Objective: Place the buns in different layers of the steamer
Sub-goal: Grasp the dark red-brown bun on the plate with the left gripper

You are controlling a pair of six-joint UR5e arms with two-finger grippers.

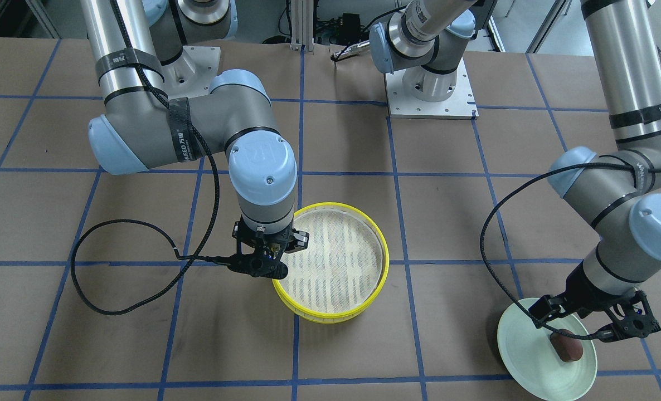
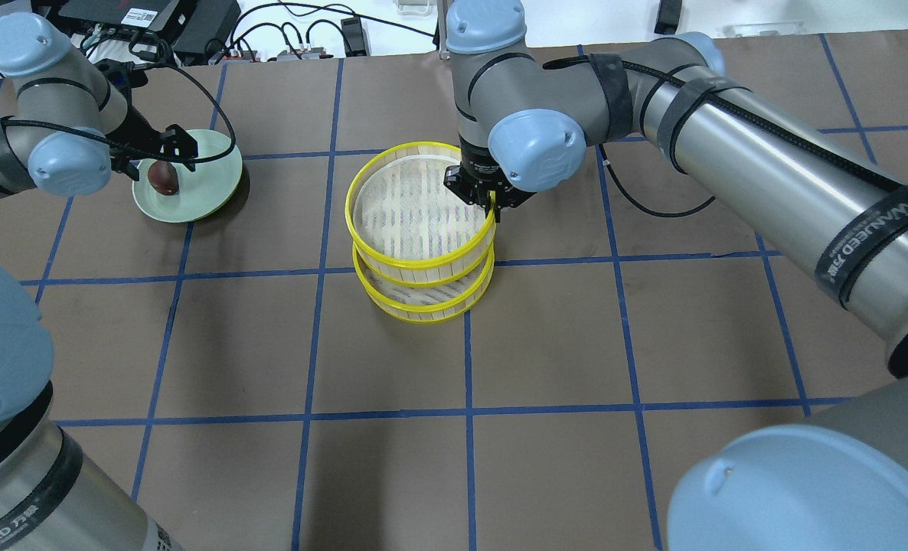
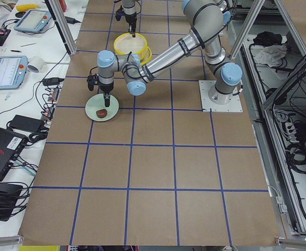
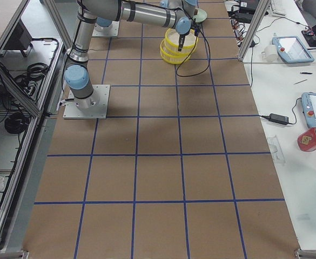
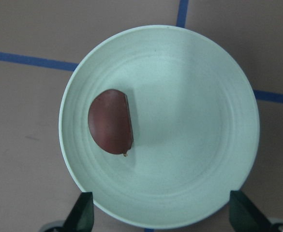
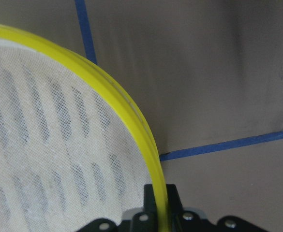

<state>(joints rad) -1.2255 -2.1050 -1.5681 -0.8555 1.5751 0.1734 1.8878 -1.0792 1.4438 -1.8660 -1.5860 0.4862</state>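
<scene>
Two yellow-rimmed steamer trays are at mid-table: the upper tray (image 2: 416, 210) (image 1: 336, 262) over the lower tray (image 2: 431, 302). My right gripper (image 2: 492, 208) (image 1: 269, 262) is shut on the upper tray's rim (image 6: 126, 113), one finger inside and one outside. I cannot tell whether the upper tray rests on the lower one. The dark reddish-brown bun (image 5: 111, 122) (image 2: 161, 177) (image 1: 566, 345) lies on the mint-green plate (image 5: 194, 121) (image 2: 209, 180). My left gripper (image 5: 163, 217) (image 1: 587, 328) hangs open just above the plate, its fingers not around the bun. The cream-yellow bun is out of view.
The upper tray's mesh floor (image 1: 330, 267) is bare. The table is brown with blue grid lines. A black cable (image 1: 113, 267) hangs in a loop from the right arm. The plate sits near the table's far-left corner in the overhead view.
</scene>
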